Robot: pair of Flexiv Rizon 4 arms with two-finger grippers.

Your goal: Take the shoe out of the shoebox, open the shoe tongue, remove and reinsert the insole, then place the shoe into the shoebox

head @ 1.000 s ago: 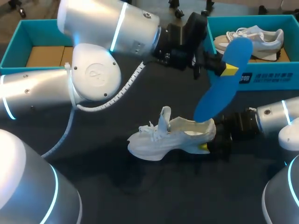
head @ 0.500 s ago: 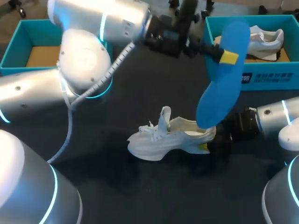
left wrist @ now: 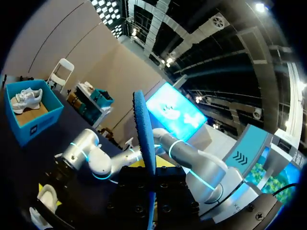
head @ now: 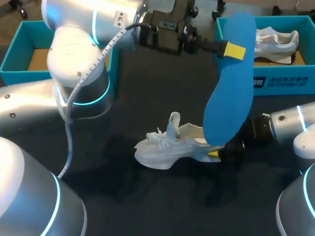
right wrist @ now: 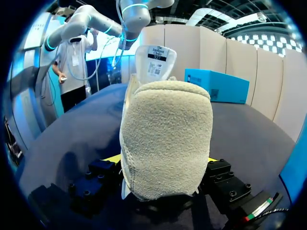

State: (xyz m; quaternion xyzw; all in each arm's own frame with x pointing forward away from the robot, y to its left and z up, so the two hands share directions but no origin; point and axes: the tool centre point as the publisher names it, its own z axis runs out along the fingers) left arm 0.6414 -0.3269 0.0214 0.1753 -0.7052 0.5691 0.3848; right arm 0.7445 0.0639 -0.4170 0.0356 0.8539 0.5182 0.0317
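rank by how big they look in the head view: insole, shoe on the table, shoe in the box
1. insole, though it's raised nearer the camera
2. table shoe
3. boxed shoe, farther off and partly hidden behind the insole

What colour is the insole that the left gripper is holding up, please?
Bright blue; the insole shows best in the head view.

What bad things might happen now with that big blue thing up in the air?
The left claw pinches the blue insole only near one end, so the long hanging part might swing or slip out. Its low tip hangs close to the white shoe and may bump the heel rim and bend instead of sliding in. The right claw grips only the heel, so a hard push might tip the shoe.
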